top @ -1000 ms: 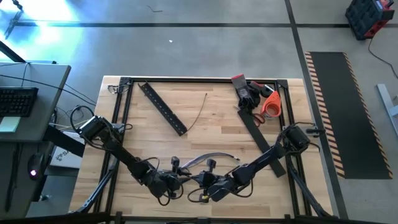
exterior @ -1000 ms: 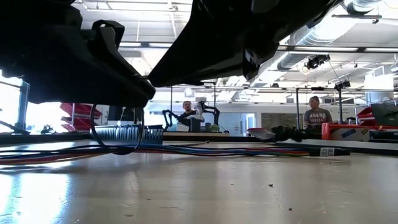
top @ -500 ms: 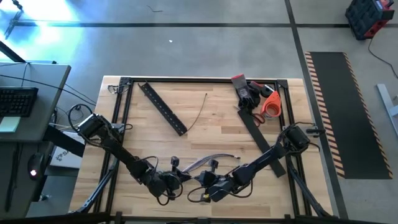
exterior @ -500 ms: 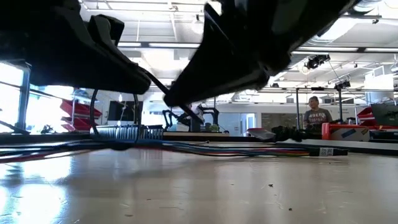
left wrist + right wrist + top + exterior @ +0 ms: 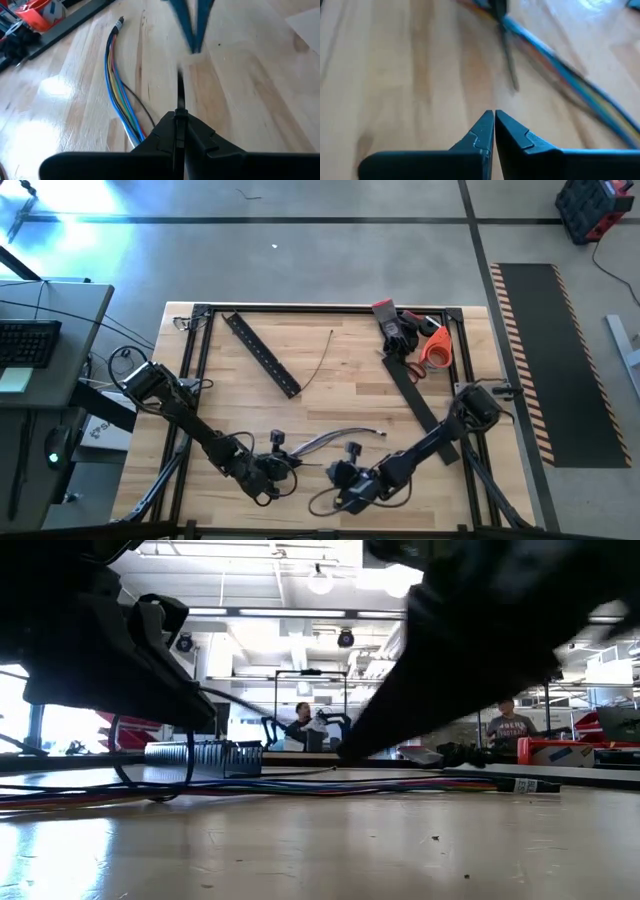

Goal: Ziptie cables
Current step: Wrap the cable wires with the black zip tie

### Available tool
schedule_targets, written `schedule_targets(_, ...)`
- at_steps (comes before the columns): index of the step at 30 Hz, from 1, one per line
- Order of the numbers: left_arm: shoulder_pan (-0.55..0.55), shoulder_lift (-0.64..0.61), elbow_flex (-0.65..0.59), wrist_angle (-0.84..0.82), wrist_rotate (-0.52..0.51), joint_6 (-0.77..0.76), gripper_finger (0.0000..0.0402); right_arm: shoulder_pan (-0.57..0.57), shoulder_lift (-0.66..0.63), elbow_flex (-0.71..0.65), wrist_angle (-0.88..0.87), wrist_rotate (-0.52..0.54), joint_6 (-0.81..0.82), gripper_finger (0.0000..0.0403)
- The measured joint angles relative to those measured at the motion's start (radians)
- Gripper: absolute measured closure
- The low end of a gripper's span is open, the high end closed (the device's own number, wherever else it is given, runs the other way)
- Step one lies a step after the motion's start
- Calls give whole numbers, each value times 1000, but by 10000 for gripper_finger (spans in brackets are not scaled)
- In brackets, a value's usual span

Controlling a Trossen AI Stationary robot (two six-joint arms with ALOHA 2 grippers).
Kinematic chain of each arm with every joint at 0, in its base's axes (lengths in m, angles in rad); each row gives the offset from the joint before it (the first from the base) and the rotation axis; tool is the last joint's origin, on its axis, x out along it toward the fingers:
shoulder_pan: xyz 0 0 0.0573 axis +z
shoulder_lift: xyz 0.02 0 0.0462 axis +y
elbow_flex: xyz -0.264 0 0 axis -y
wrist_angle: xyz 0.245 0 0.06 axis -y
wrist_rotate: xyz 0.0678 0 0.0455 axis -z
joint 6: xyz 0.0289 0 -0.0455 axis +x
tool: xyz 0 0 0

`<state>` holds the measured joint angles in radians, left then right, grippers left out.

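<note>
My left arm comes in from the left edge of the high view, elbow by the table's left rail, and reaches down toward the bottom middle. Left claw [image 5: 283, 467] sits low in the frame, fingers clenched on a thin black strip [image 5: 180, 107]; in the left wrist view it pokes straight out from between the tips. Prob a zip tie, can't tell for sure.

Just right of that claw, the cables [image 5: 335, 439] lie flat on the wooden table [image 5: 340, 390], a thin bundle running from bottom center up-right. Left wrist view shows them as blue, yellow & red strands side by side w/ a small plug at the far end. In the low view they stretch as a long band across the tabletop, left edge to right of center.

Upper left of the table: flat black perforated bar [image 5: 261, 354], lying diagonal. A single thin wire [image 5: 318, 361] lies to its right, well apart from the bundle.

Right claw [image 5: 345, 480] is at bottom center-right, fingers pressed together, nothing between them, over bare wood near the cables.

Upper right corner of the table: orange tape roll [image 5: 436, 348], scissors & a black strap [image 5: 412, 390] running diagonally down.

Low view background: two ppl seated far off.
</note>
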<state>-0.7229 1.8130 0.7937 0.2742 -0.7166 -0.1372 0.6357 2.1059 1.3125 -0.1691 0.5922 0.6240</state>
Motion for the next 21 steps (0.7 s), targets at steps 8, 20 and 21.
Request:
schedule_targets(8,2,0,0,2,0,-43,400,26,-25,87,-24,18,-219,394)
schedule_targets(20,3,0,0,16,1,-46,400,-41,103,100,289,91,-606,233)
schedule_targets(21,3,0,0,16,1,-46,400,-46,119,108,297,116,-605,228)
